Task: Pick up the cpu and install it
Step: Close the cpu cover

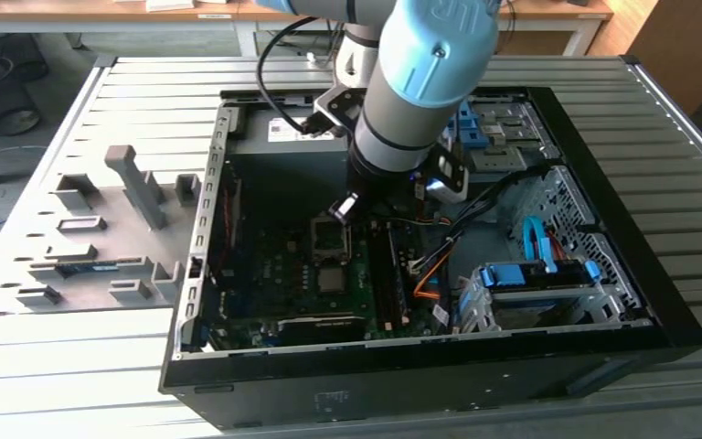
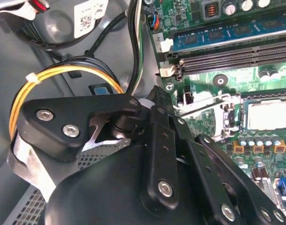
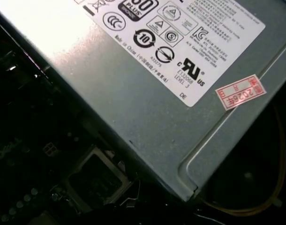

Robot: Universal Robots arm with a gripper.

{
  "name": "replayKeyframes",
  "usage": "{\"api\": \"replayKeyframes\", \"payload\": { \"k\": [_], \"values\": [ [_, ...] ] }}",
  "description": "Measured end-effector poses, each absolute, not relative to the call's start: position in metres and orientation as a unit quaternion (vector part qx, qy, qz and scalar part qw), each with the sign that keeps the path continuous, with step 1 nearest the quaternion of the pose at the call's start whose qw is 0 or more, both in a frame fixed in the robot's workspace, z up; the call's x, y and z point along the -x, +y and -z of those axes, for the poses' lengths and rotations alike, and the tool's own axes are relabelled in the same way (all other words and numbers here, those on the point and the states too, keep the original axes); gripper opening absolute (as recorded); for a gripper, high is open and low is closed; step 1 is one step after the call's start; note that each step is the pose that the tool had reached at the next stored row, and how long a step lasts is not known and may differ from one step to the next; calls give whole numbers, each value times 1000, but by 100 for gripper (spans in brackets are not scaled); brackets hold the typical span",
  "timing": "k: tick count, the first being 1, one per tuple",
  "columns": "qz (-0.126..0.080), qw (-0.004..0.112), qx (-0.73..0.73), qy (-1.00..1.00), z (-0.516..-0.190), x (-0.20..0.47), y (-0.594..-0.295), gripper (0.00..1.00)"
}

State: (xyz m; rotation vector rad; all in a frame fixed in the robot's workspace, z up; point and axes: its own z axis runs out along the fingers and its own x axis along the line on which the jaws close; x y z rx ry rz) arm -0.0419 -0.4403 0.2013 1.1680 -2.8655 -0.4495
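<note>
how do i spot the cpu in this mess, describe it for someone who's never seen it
Start at the open black computer case on the slatted metal table and find the green motherboard on its floor. The cpu is the small square silvery-grey metal chip lying flat in its metal-framed socket, beside the long dark memory slots; nothing else there is a plain dull square.

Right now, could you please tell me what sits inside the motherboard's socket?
The cpu lies in the socket, silvery face up, its retention frame swung open. Its underside and the contacts are covered.
</note>
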Motion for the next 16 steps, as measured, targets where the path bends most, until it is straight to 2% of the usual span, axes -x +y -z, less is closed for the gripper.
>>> {"api": "replayKeyframes", "payload": {
  "k": [16],
  "values": [
    [144,5,-373,-917,-194,47,-440,10]
  ]
}}
